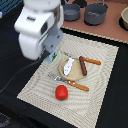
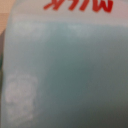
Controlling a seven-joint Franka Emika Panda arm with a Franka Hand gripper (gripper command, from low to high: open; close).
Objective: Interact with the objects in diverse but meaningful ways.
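Four small toys to account for, plus a setting of plate and cutlery on a woven mat (image 1: 35, 80). Tomato (image 1: 61, 92), round and red, low on the mat in the lower middle of the exterior view, apart from everything else. Dark brown sausage (image 1: 83, 65) lying across the right side of the tan plate (image 1: 71, 74) at frame centre; little white bottle-like piece (image 1: 69, 64) on the plate's upper left part. Orange-handled fork (image 1: 70, 82) just below the plate, a second orange-handled utensil (image 1: 86, 60) just above it – both apparently untouched. Grey pots (image 1: 94, 14) on a wooden surface along the upper edge, well away.

Milk carton (image 2: 64, 70) filling the whole wrist view, pale blue, red lettering along its edge – camera pressed very close to it. In the exterior view only a sliver of the carton showing, upper left of centre, under the bulky white arm (image 1: 37, 27). Gripper hidden there behind the arm and absent from the wrist view, so open, closed or clamped on the carton – cannot tell.

Progress, as a judgement: engaged with the carton now, either about to take it or already at it; tomato, sausage and bottle piece yet to be handled, by their tidy positions
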